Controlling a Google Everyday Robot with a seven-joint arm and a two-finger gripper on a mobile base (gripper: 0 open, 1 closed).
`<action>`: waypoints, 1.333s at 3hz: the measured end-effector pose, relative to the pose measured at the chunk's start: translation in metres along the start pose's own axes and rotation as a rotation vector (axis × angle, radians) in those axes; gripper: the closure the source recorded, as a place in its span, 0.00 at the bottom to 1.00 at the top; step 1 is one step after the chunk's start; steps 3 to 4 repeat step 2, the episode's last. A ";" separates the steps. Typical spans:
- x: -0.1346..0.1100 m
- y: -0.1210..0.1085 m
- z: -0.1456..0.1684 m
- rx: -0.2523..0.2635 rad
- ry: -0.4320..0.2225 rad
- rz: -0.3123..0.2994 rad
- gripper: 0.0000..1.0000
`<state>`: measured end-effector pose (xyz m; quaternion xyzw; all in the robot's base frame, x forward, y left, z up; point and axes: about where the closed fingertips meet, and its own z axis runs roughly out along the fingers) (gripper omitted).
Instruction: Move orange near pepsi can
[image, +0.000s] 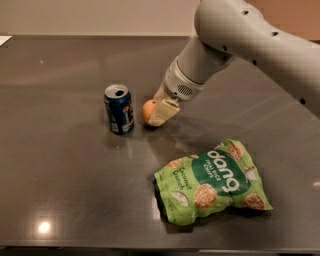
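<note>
Nearest you, in the lower right of the frame, a green Dang coconut chips bag (212, 182) lies flat on the dark table (65, 190). It is well apart from the work and plays no part in it.

Further back, around the middle of the frame, the pepsi can (119, 109) stands upright with its opened top showing. Just right of it is the orange (148, 110), close beside the can with a narrow gap between them, not touching. The gripper (156, 112) is letting go of the orange: one pale finger (163, 111) lies across its right face, and the other is hidden behind the fruit. You cannot tell from this view whether the orange sits on the table or is still just above it.

Behind that, the grey arm (235, 35) slopes up to the upper right corner.

In my judgement the carrying part is done, since the orange is already near the can. What is left for you is to draw the gripper back without nudging the can or rolling the fruit away.
</note>
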<state>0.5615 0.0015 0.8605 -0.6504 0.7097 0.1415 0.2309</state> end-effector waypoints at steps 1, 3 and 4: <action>-0.001 0.000 0.001 -0.002 0.000 -0.001 0.00; -0.001 0.000 0.001 -0.002 0.000 -0.001 0.00; -0.001 0.000 0.001 -0.002 0.000 -0.001 0.00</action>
